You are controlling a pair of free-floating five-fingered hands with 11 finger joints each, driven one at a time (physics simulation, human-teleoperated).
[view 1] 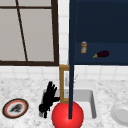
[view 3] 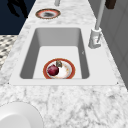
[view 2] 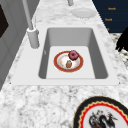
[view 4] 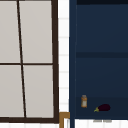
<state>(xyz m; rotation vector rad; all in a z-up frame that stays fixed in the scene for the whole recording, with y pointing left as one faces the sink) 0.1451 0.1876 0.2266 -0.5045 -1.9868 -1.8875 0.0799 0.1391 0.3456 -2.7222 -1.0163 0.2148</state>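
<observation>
Marble counter (view 2: 37, 100) w/ sink (view 2: 30, 75), window (view 1: 27, 32)

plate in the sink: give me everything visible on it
The plate is round, with a red-brown rim and a pale centre, ceramic by the look of it. It lies flat on the floor of the sink, about mid-basin, apart from the walls. Two things rest on it: a dark red round fruit and a smaller brownish item, too small to identify. The right side view shows them too, the red fruit nearer that camera. No hand touches it; a black hand hovers short of the sink.
</observation>
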